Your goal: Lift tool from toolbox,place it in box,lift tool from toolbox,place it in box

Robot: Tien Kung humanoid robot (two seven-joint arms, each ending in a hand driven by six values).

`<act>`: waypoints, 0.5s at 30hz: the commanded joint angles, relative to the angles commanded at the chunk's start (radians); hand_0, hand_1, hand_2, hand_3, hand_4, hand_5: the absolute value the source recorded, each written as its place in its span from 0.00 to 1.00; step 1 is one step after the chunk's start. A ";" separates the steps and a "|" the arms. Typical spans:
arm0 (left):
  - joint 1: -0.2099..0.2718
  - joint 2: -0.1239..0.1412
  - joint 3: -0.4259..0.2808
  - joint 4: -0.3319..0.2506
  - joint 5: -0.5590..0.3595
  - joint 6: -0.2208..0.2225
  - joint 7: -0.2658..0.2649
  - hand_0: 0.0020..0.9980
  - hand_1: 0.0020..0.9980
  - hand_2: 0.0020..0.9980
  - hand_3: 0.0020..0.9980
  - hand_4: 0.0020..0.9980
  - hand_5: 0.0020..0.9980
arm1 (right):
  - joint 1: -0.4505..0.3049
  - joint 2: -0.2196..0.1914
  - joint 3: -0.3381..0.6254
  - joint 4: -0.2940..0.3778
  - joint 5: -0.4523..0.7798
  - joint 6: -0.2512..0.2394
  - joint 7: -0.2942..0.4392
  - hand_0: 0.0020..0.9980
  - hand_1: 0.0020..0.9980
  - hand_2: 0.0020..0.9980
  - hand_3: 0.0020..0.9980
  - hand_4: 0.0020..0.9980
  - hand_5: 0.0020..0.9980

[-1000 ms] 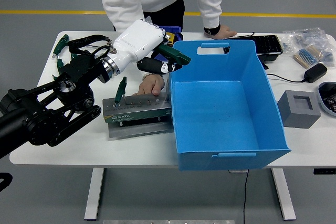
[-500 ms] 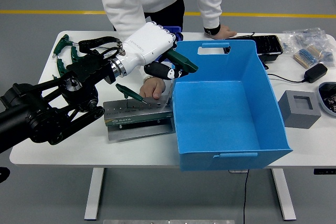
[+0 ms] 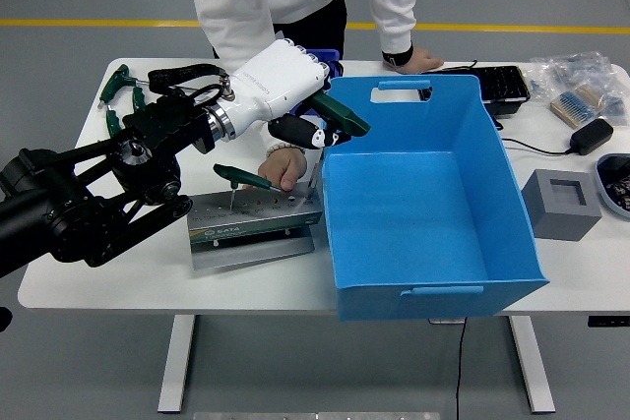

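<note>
Tools with green handles (image 3: 118, 95) lie at the far left of the worktop (image 3: 89, 277), well to the left of the blue box (image 3: 428, 199). We see our left arm come in from that side and reach toward the box. Its white left hand (image 3: 320, 127) is clamped on a green-handled tool (image 3: 342, 117), which hangs just at the box's left wall, near its far corner. Below the hand, the grey toolbox (image 3: 254, 225) sits just left of the box, its right end close against the box wall. One green-handled tool (image 3: 244, 178) leans in the toolbox's top. A person stands at the far side of the worktop; one of the person's hands (image 3: 281, 166) rests on the back of the toolbox, and the other hand (image 3: 411, 58) presses on the worktop behind the box. Right of the box, a grey foam block (image 3: 559, 206) stands right beside it.
</note>
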 joint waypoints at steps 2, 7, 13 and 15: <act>0.001 0.002 0.002 -0.003 -0.002 0.001 -0.002 0.23 0.00 0.02 0.00 0.71 0.57 | -0.001 0.000 -0.003 0.000 0.002 0.000 0.000 0.79 0.74 0.75 0.73 0.98 0.84; -0.016 0.013 0.051 -0.013 -0.014 -0.003 -0.013 0.23 0.00 0.02 0.00 0.72 0.57 | -0.001 0.001 -0.004 0.000 0.002 0.000 0.000 0.79 0.74 0.75 0.73 0.98 0.84; -0.022 0.019 0.060 -0.027 -0.018 -0.007 -0.013 0.23 0.00 0.02 0.00 0.72 0.58 | -0.001 0.001 -0.005 0.000 0.004 0.000 0.000 0.79 0.74 0.75 0.73 0.98 0.84; -0.023 0.021 0.051 -0.033 -0.017 -0.009 -0.013 0.23 0.00 0.02 0.00 0.72 0.58 | -0.002 0.001 -0.007 0.000 0.007 0.000 0.000 0.79 0.74 0.75 0.73 0.98 0.84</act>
